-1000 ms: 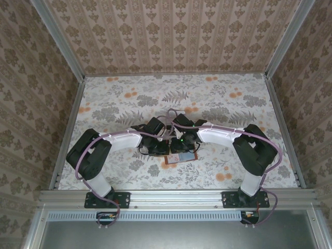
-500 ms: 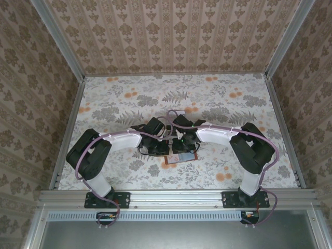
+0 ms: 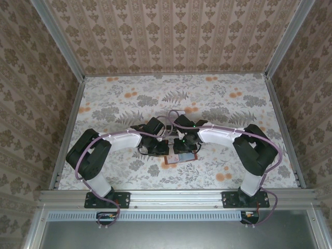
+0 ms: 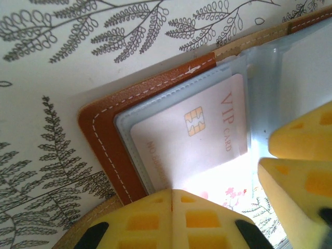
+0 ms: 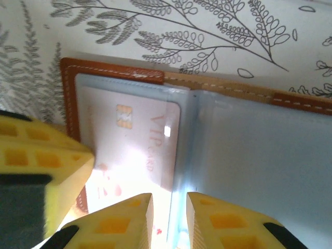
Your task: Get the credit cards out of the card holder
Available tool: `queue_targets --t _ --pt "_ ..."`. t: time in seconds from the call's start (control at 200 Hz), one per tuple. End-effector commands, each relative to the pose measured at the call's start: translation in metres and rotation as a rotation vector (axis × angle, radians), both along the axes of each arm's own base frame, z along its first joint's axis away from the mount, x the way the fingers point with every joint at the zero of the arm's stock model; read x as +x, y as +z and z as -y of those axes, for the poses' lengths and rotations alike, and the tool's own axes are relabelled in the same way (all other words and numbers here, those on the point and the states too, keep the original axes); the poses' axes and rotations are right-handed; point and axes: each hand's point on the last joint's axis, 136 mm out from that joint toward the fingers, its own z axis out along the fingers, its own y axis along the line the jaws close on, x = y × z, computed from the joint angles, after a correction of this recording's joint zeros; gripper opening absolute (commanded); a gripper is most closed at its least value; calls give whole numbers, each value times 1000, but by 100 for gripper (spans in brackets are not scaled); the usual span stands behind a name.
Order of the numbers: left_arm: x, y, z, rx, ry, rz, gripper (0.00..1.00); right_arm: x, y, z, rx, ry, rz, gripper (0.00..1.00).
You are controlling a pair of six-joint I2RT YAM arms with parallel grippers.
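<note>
Since thin pale-pink plastic credit card looks stiff and slippery, sleeved in brown leather card holder near-centre on floral surface, pinch its fold-side edge; left jaws closed, right jaws slightly parted.

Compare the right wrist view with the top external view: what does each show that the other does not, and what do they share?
Right wrist: a pale credit card marked VIP, with a gold chip, inside a clear pocket of the card holder; white stitching on its brown rim; the right gripper straddling a pale panel at its edge. Top external: the left arm and right arm bent inward, the near rail, wallpapered walls. Both: the open card holder on the floral table.
</note>
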Motion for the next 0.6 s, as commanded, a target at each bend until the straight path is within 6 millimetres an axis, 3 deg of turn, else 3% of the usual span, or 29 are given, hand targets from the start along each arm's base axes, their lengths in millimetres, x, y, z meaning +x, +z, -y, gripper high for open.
queue_targets --t 0.0,0.595 --pt "0 4 -9 35 0 12 8 -2 14 -7 71 -9 10 25" --pt "-1 5 -23 54 16 16 13 -5 12 -15 115 -5 -15 24"
